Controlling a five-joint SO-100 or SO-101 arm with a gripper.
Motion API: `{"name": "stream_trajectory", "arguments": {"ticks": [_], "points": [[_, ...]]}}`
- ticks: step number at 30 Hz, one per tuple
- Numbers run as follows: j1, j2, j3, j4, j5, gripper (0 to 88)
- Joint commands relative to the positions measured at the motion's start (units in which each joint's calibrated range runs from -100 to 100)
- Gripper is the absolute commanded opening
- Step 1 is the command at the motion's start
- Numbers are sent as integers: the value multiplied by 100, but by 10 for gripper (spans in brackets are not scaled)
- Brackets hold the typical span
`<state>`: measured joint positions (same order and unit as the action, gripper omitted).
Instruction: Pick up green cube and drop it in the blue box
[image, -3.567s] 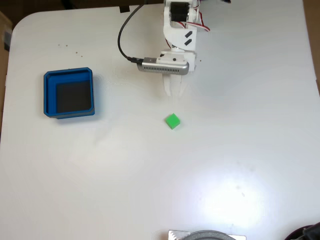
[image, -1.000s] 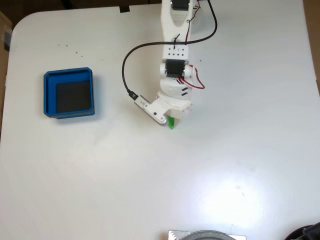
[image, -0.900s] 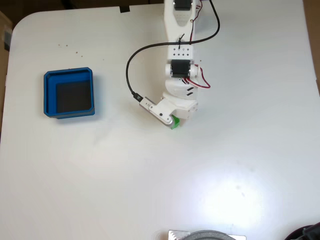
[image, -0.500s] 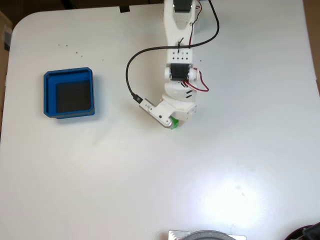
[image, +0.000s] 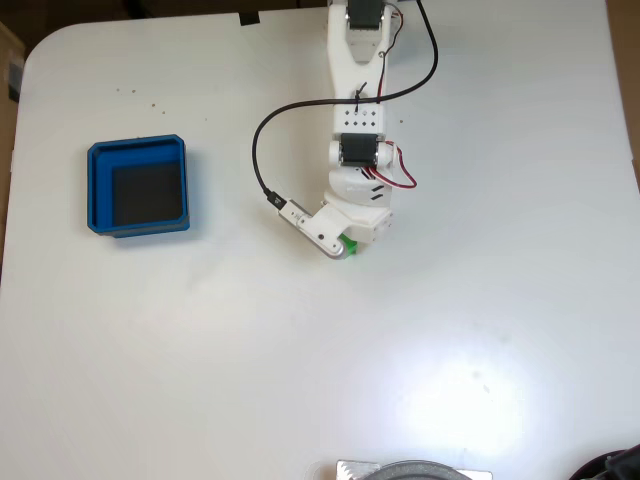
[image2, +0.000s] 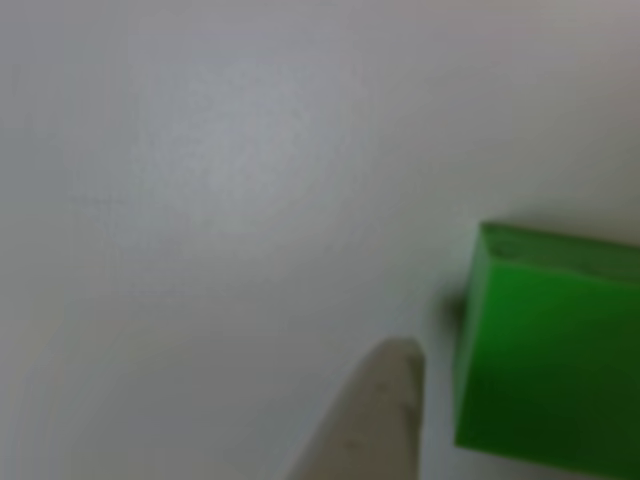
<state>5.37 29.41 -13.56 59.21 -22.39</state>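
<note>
Green cube sits on the white table just right of centre in the upper half of the fixed view, mostly covered from above by the white wrist of the arm, so that a small green edge peeks out below it. In the other view, taken close to the tabletop, the cube fills the lower right of the frame and rests flat on the surface, with one pale fingertip rising from the bottom edge just to its left. A narrow strip of table shows between that fingertip and the cube's near face, so it appears not to be touching yet. The second finger cannot be made out, and whether the gripper is spread or clamped cannot be told from these pictures.

The blue box lies well apart at the left of the fixed view, its dark floor bare.

As a judgement, the task is in its early part: the arm is down at the cube and lined up to grasp it, but nothing shows a firm hold. Closing on the cube, lifting it, carrying it across to the box at frame left and releasing it there all appear to remain.
</note>
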Motion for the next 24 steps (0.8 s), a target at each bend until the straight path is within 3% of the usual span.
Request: {"name": "stream_trajectory", "arguments": {"ticks": [1,24], "points": [[51,-64,-332,-111,10,308],[36,103,-323,-307,10,301]]}}
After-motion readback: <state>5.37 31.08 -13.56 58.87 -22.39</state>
